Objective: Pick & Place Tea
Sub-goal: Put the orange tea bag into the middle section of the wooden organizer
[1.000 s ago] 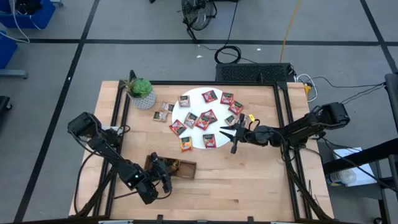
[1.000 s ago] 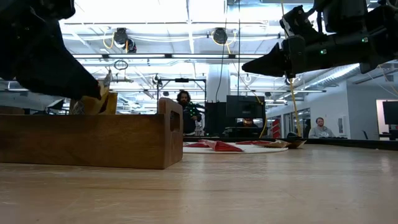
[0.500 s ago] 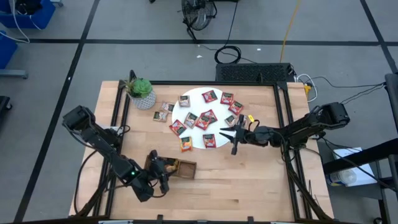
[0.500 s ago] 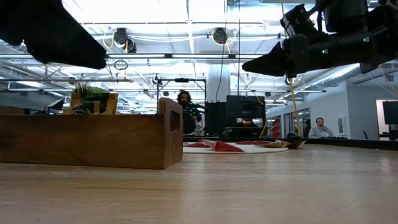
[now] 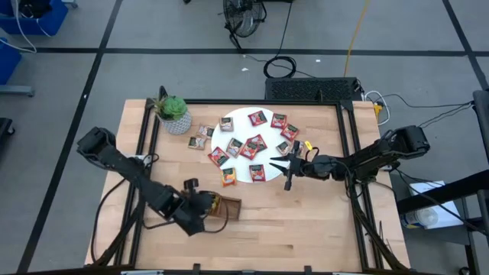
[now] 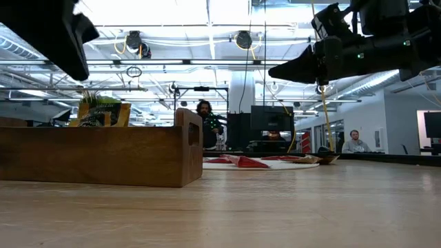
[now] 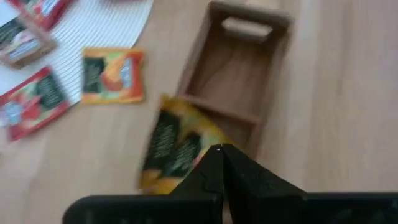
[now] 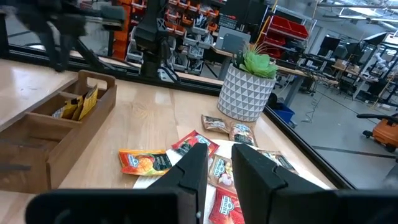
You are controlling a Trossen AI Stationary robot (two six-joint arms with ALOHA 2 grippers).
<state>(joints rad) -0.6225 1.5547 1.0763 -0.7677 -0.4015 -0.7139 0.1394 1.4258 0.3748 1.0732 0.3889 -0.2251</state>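
Note:
Several tea sachets, mostly red, lie on the white disc [image 5: 263, 134]. An orange one [image 5: 228, 177] lies at its near edge, and two grey-brown ones [image 5: 200, 137] on the table to its left. A yellow sachet [image 7: 177, 146] stands on edge in a compartment of the wooden tray [image 5: 229, 208]. My left gripper [image 7: 219, 150] hangs shut above that tray, holding nothing. My right gripper [image 5: 279, 164] hovers level over the disc's right edge, its fingers slightly apart with nothing between them [image 8: 217, 155].
A small green potted plant [image 5: 174, 114] stands at the table's far left. A dark frame [image 5: 348, 153] runs along the table's edges. Bare wood lies to the right of the tray, toward the near edge. People sit in the room beyond the table [image 6: 203, 120].
My left gripper has risen out of the wooden tray, tipping further downward and rolling as it went up. The yellow sachet stays behind, standing in its compartment. My right gripper has kept still.

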